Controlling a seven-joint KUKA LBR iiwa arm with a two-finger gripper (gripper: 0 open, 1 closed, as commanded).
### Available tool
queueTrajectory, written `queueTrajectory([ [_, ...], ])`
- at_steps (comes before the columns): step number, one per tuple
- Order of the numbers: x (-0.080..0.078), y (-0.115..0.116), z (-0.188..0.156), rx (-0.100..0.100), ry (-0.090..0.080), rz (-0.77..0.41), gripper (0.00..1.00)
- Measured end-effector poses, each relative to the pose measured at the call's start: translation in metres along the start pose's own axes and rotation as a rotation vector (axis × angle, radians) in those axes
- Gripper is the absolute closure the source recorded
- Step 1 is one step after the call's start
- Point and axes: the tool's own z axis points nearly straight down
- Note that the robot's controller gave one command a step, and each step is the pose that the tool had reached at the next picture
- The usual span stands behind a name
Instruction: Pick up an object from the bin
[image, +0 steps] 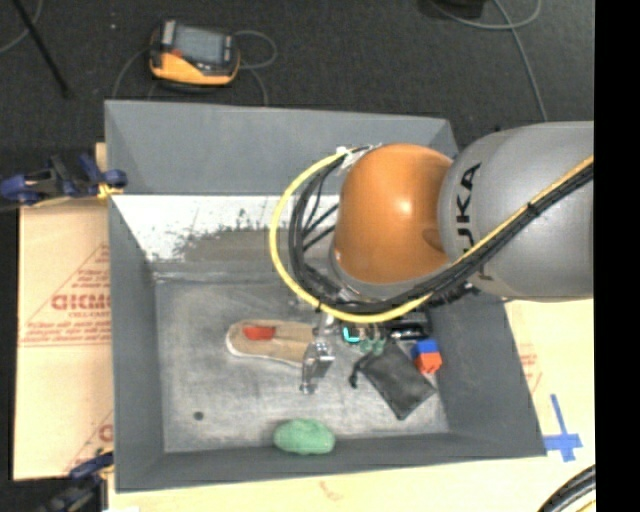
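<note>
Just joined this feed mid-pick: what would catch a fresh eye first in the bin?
The arm's orange wrist cover dominates over the bin, with the gripper below it at the right end of a pale elongated thing with a red patch. A green lump lies alone by the view's lower wall, and a dark flat block with a small blue-and-red piece sits at the right.

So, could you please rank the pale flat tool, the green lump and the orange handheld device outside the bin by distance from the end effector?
1. Pale flat tool, mid-bin, right beside the end effector.
2. Green lump, against the near wall.
3. Orange handheld device, on the floor beyond the far wall.
</note>
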Motion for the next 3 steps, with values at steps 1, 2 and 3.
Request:
queueTrajectory([
  [1,-0.002,0.000,-0.004,-0.001,-0.007,0.002,0.00],
  [2,-0.079,-0.034,0.100,0.001,-0.012,-0.034,1.00],
  [3,-0.079,-0.034,0.100,0.001,-0.012,-0.033,1.00],
])
